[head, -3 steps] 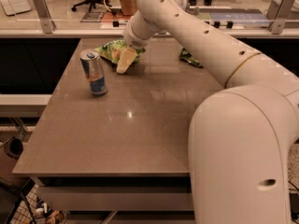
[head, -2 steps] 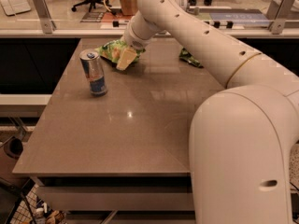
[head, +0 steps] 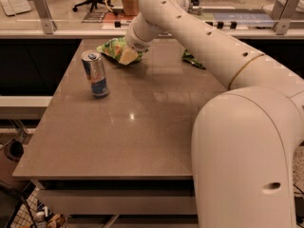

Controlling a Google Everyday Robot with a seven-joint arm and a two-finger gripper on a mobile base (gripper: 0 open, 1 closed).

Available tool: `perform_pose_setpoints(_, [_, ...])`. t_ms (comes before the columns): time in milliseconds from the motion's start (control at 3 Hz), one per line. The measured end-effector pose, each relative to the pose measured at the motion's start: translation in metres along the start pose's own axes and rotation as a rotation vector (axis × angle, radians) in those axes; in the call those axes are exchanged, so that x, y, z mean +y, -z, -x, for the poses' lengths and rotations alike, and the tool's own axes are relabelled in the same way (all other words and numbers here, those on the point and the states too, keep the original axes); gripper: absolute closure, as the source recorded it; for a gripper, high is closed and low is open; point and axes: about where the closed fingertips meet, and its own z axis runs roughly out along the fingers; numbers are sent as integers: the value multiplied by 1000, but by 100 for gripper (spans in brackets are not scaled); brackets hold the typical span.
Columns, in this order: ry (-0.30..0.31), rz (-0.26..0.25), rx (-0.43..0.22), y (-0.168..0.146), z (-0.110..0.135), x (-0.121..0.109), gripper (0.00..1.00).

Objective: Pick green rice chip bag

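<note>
The green rice chip bag [head: 112,48] is puffy and light green with white and orange-yellow patches. It lies at the far left part of the brown table [head: 142,127]. My gripper [head: 128,54] is at the end of the white arm [head: 190,37], which reaches across from the right. The gripper is down on the bag's right end and covers part of it.
A blue and silver drink can [head: 95,73] stands upright just in front and to the left of the bag. A flatter, darker green bag [head: 193,59] lies at the far right, partly behind the arm. A counter with a glass barrier [head: 61,25] runs behind the table.
</note>
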Motion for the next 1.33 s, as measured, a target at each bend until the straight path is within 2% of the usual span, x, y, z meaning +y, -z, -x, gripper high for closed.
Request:
perform_pose_setpoints(333, [1, 5, 0, -3, 0, 2, 100])
perform_pose_setpoints(667, [1, 5, 0, -3, 0, 2, 100])
perform_pose_setpoints(1000, [21, -4, -40, 8, 8, -8, 100])
perform_pose_setpoints(1333, [43, -37, -67, 34, 17, -22, 100])
